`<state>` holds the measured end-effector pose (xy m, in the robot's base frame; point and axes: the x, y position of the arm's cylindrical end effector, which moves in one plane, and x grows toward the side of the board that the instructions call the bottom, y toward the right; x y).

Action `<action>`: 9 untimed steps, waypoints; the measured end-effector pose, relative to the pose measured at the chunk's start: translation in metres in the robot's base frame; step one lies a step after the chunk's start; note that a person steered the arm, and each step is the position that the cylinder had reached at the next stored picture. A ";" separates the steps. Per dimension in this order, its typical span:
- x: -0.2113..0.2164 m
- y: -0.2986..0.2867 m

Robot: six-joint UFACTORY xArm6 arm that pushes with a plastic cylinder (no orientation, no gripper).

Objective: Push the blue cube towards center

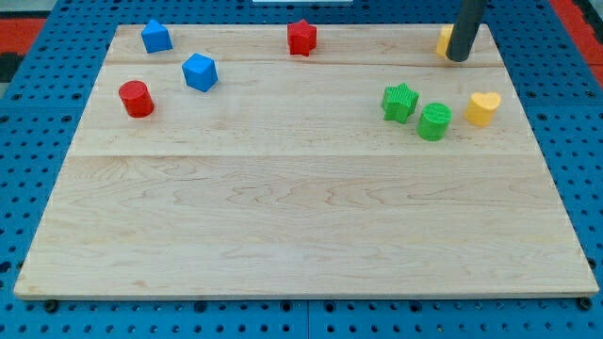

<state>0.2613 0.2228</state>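
1. The blue cube (pixel 200 72) lies in the upper left part of the wooden board (pixel 301 226), well in from the left edge and a little below the top edge.
2. Near it are a second blue block (pixel 156 37), with a peaked top, up against the top edge toward the view's left, and a red cylinder (pixel 136 98) just below and to the left of the cube. All three stand apart, none touching.
3. A red star-like block (pixel 301 37) sits at the top edge near the middle.
4. My tip (pixel 458 58) is at the view's top right, touching or just beside a yellow block (pixel 443 40) that the rod partly hides; its shape cannot be made out. The rod has no fingers, so nothing is grasped.
5. My tip is well apart from the blue cube, across most of the board's width.
6. On the right side a green star-shaped block (pixel 399 102), a green cylinder (pixel 434 121) and a yellow heart-shaped block (pixel 483 107) form a close group; the two green ones are just beside each other.
7. From the cube toward the view's lower right, the board's middle lies open, and the whole lower half up to the bottom edge holds no blocks.
8. No containers show; the board rests on a blue perforated surface (pixel 38 188).
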 end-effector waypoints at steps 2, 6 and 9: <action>-0.013 -0.008; -0.040 -0.192; 0.011 -0.253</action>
<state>0.2724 -0.0304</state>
